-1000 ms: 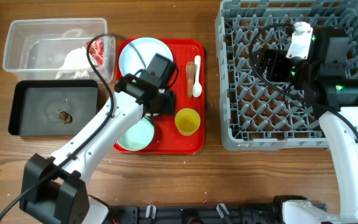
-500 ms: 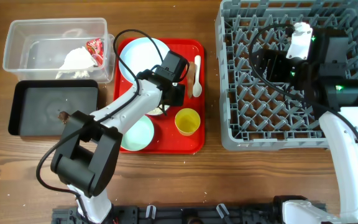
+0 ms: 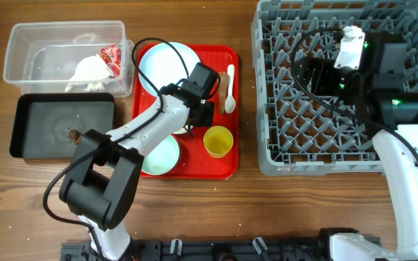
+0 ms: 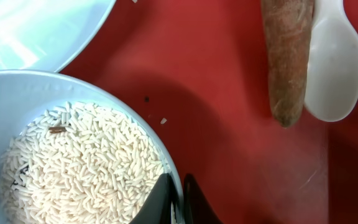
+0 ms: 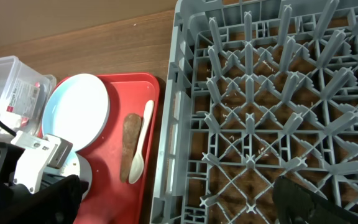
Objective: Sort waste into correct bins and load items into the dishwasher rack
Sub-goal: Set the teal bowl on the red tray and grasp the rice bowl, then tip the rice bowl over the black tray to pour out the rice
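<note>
Left jaws, nearly closed, pinch the rim of the rice-filled bowl (image 4: pixel 23 99) between them.

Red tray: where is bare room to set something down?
Bare red tray shows between the rice bowl and the brown stick, and between the mint bowl and the yellow cup. It is crowded where plate and rice bowl sit close, under the left gripper.

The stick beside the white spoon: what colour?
The stick is mottled brown, clearest in the left wrist view.
</note>
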Tool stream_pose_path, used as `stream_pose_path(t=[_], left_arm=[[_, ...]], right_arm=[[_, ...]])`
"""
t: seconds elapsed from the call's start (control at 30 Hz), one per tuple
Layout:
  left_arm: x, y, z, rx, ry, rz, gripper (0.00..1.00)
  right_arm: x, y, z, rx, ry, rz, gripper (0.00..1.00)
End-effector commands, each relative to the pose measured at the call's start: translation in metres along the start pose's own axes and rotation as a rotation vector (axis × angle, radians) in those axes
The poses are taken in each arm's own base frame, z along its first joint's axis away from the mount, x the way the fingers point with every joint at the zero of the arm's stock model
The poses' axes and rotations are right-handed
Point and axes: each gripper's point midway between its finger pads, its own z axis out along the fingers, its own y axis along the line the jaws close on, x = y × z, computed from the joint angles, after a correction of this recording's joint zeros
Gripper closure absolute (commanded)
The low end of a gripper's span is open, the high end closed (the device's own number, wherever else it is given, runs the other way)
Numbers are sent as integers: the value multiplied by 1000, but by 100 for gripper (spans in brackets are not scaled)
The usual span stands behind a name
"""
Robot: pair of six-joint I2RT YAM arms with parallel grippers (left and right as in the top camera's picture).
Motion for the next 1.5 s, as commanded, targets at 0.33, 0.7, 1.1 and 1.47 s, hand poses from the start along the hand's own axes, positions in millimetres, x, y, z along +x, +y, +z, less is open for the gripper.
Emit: stream_pose_path(t=[0.33, 0.7, 1.1, 1.47], left_arm=[[-37, 51, -156, 47, 60, -259, 96], [-4, 208, -176, 474, 36, -546, 96], [14, 246, -165, 1002, -428, -682, 96], [11, 269, -200, 1166, -549, -812, 96]], right_arm=[[-7, 5, -1, -14, -11, -7, 0], [-2, 4, -1, -11, 6, 1, 0], [0, 4, -1, -11, 14, 4, 0], [0, 4, -1, -10, 17, 6, 0]])
